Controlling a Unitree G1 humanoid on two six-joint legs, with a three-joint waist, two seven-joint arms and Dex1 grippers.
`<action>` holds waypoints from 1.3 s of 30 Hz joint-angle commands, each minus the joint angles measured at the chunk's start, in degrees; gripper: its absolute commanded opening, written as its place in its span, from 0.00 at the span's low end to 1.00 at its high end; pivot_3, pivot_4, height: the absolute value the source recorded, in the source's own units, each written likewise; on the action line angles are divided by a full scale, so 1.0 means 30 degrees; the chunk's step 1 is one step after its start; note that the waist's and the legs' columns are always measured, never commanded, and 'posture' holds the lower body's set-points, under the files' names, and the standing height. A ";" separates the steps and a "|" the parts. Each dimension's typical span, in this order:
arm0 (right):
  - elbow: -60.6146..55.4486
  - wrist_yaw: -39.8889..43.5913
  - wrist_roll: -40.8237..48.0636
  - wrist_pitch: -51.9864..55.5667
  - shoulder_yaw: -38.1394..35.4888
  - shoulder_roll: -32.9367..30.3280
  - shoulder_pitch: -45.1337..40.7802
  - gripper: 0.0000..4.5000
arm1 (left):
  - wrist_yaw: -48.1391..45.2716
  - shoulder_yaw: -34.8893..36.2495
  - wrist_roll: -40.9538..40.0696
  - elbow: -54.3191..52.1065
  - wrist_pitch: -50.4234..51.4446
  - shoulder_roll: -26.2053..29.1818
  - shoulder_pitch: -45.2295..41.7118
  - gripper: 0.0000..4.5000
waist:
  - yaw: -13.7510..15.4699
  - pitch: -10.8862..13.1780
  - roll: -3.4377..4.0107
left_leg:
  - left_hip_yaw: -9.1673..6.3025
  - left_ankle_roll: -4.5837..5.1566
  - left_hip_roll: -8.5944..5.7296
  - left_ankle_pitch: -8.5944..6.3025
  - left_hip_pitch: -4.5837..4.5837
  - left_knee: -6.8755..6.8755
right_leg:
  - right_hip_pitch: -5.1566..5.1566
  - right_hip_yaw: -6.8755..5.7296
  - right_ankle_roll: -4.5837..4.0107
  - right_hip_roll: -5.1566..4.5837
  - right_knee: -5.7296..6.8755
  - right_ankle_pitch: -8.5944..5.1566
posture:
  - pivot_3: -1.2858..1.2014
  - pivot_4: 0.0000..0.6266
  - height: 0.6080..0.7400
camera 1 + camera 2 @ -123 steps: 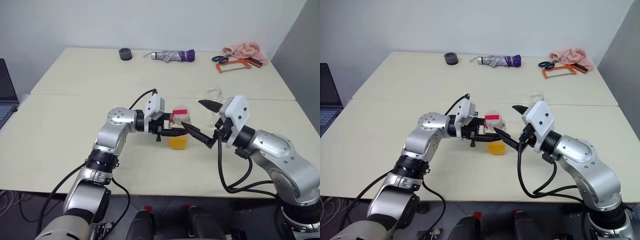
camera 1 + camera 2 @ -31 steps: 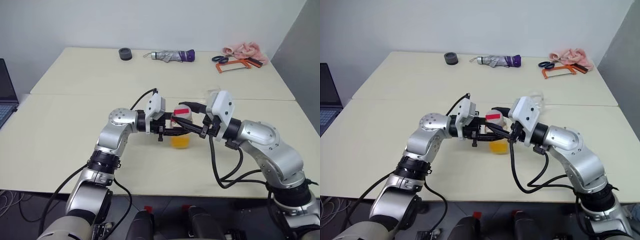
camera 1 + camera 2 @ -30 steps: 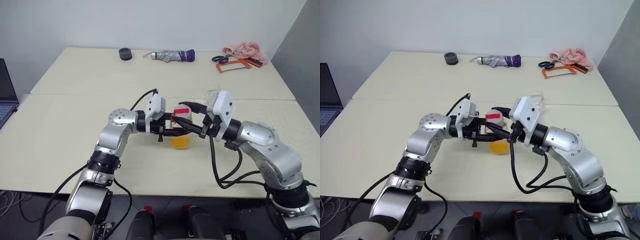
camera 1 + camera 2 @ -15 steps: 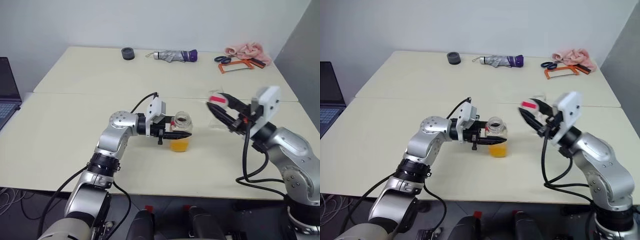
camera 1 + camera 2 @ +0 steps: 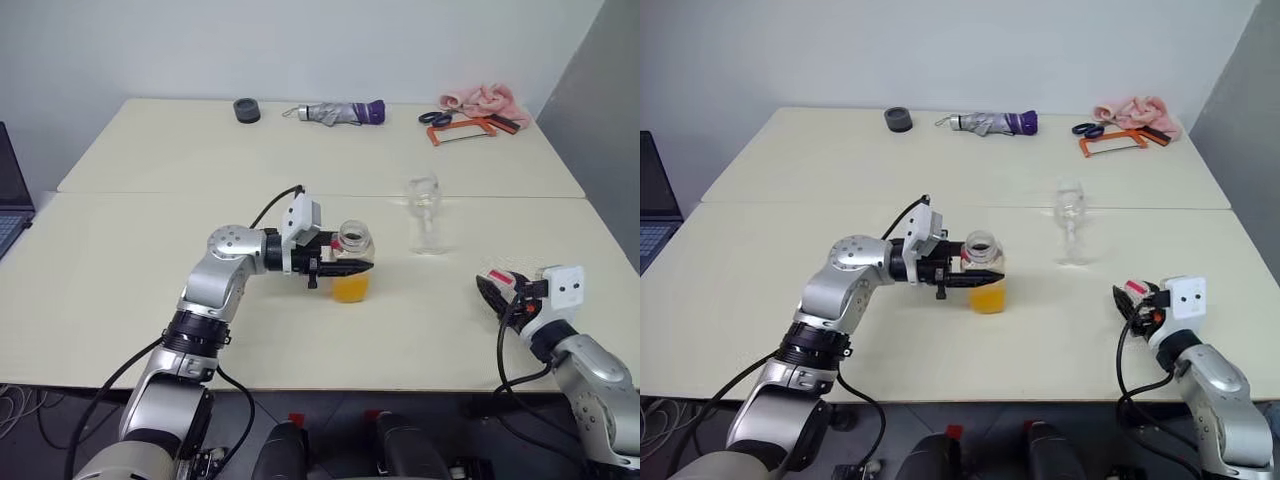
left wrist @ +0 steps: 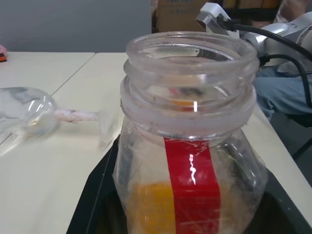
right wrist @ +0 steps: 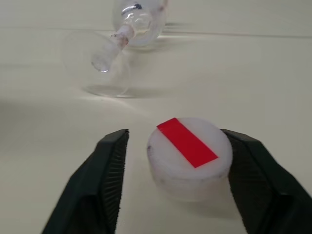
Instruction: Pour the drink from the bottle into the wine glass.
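Note:
The bottle (image 5: 352,241) stands open-mouthed on the near table, and its lower part holds the orange drink (image 5: 350,290). My left gripper (image 5: 355,267) is shut on the bottle's body from the left, level with the table. A red label stripe (image 6: 191,170) runs down the bottle. To the right of the bottle and a little farther back, the wine glass (image 5: 424,214) lies on its side. My right gripper (image 5: 497,291) is low at the table's right front, open. The white cap (image 7: 189,157) with its red stripe lies on the table between the fingers.
The far table carries a black tape roll (image 5: 247,109), a folded umbrella (image 5: 340,111), scissors with an orange hacksaw (image 5: 462,126) and a pink cloth (image 5: 485,97). A laptop (image 5: 10,200) sits at the left edge. A seam runs between the two tables.
My right gripper pulled the cap off the bottle, swung right and down to the table's front, and opened around the cap. The left gripper kept the bottle in place.

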 commanded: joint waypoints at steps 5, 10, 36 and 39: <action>-0.1064 0.2340 0.0294 0.0047 -0.0784 -0.2915 0.0738 1.00 | 0.1527 0.1865 -0.0831 -0.0691 0.0375 0.0525 0.0052 0.40 | 0.0114 0.0000 0.0000 | 0.0006 0.0001 -0.0016 -0.0001 -0.0011 0.0004 | 0.0000 0.0000 0.0003 -0.0020 -0.0013 0.0000 | 0.52 0.24 1.00; -0.1255 0.3450 -0.0664 -0.0696 -0.0124 -0.4782 0.0822 1.00 | 0.3104 0.2825 -0.0581 -0.0271 0.0158 0.0912 -0.0019 0.40 | 0.0109 0.0001 -0.0002 | -0.0004 0.0001 -0.0007 0.0000 -0.0004 0.0002 | 0.0000 -0.0006 0.0028 -0.0010 -0.0011 -0.0015 | 0.52 0.24 1.00; 0.2388 0.2704 -0.3902 0.1159 1.2780 0.2268 -1.4661 1.00 | 1.6248 0.7519 0.2449 0.7523 -0.2059 0.2202 -0.1942 0.40 | 0.0215 0.0001 -0.0023 | -0.0101 -0.0001 -0.0025 0.0000 -0.0077 0.0017 | -0.0027 -0.0139 -0.0035 -0.0172 -0.0013 0.0027 | 0.52 0.24 1.00; 0.2568 0.2907 -0.4305 0.0915 1.2939 0.2599 -1.4723 1.00 | 1.6383 0.7590 0.2394 0.8040 -0.2166 0.2173 -0.1984 0.40 | 0.0190 0.0000 -0.0023 | -0.0103 -0.0002 -0.0023 0.0001 -0.0070 0.0014 | -0.0028 -0.0140 -0.0038 -0.0169 -0.0004 0.0027 | 0.52 0.24 1.00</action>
